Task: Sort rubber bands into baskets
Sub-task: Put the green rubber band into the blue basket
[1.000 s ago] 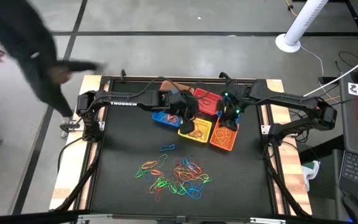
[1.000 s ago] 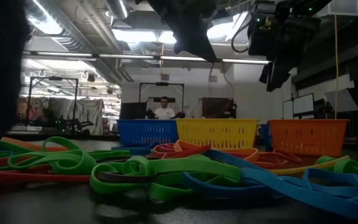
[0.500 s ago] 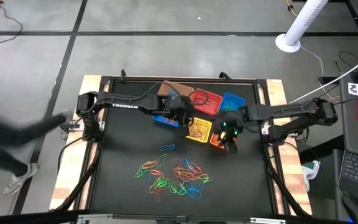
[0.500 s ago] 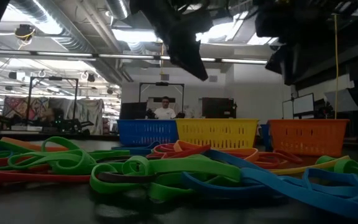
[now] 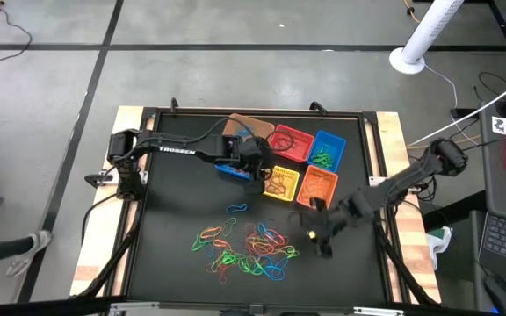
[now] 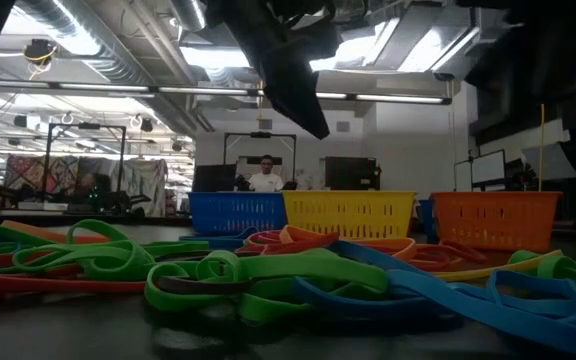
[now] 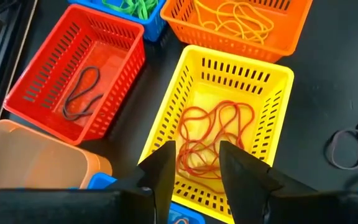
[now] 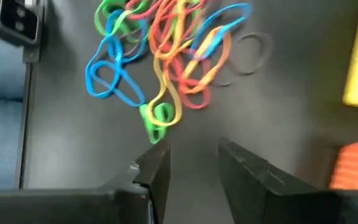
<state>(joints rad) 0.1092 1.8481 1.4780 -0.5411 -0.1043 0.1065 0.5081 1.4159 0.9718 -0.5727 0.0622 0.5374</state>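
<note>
my left pincer (image 7: 194, 163) spread over yellow basket (image 7: 229, 93) | my right pincer (image 8: 191, 165) spread, empty, by bands (image 8: 166, 56) on bench (image 5: 174, 219)

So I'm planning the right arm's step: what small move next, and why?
Probably lower the right tool onto the green band at the pile's near edge. Its fingers are open and empty above bare table just short of the pile, and that band lies closest ahead.

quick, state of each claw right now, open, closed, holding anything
Left claw: open, empty, above the yellow basket.
Right claw: open, empty, near the rubber bands.
</note>
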